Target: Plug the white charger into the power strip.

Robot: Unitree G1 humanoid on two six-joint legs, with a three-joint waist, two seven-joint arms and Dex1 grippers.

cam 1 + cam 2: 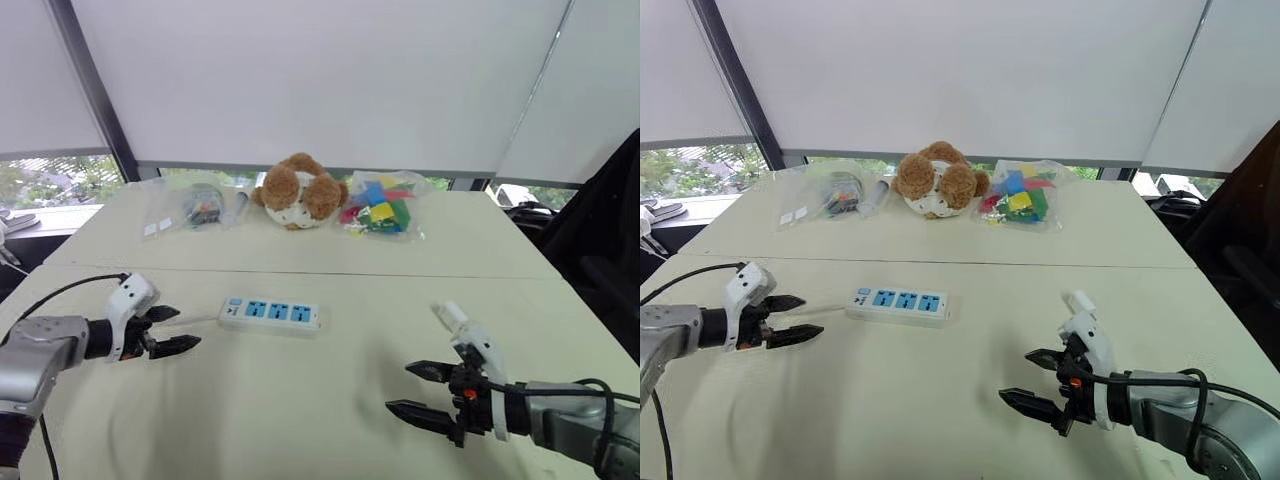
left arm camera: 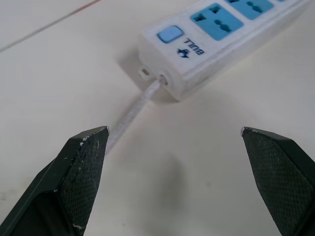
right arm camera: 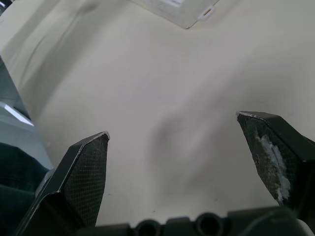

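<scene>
Partly cropped power strip (image 2: 211, 46) (wrist view)

Quick headcount: one white power strip (image 1: 270, 314) with three blue sockets (image 1: 279, 312) in a row, one switch button (image 2: 170, 34) and one cord (image 2: 133, 108) coming out the end. One brown-and-white plush toy (image 1: 298, 190). Two clear bags I can count for sure, one of colored blocks (image 1: 380, 210) and one of darker bits (image 1: 195, 207). Two robot hands, left hand (image 1: 185, 328) and right hand (image 1: 398, 387), with two black fingers each, so four.
</scene>
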